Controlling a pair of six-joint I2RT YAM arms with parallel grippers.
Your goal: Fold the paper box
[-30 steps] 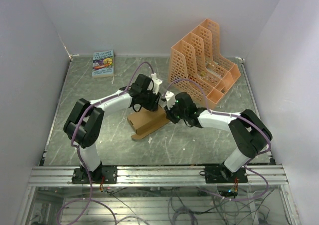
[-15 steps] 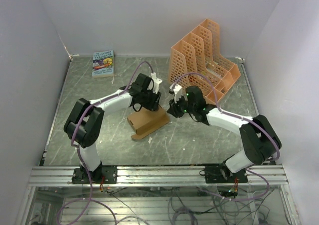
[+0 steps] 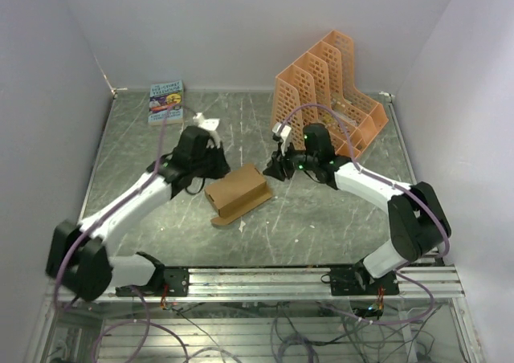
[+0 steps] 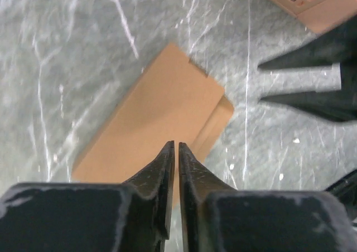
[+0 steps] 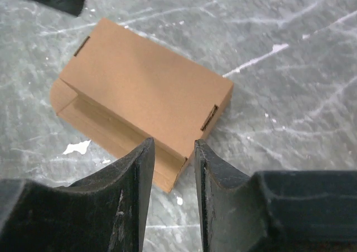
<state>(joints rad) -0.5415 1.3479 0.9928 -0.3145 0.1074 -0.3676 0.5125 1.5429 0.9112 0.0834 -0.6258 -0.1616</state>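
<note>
Paper box (image 3: 238, 193) lies flat mid-table (image 3: 305, 218), btwn the two arms, touching neither. Left gripper (image 4: 175, 146) hovers over it, jaws nearly closed to a slit, empty, prob. set to press w/ the tips. Right gripper (image 5: 172, 146) hovers too, jaws part open, empty, prob. sized for pinching the side flap (image 5: 106, 132).

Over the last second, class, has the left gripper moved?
Yes. In the top view the left gripper has drawn back leftward, away from the orange rack, and now sits just left of the paper box.
</note>
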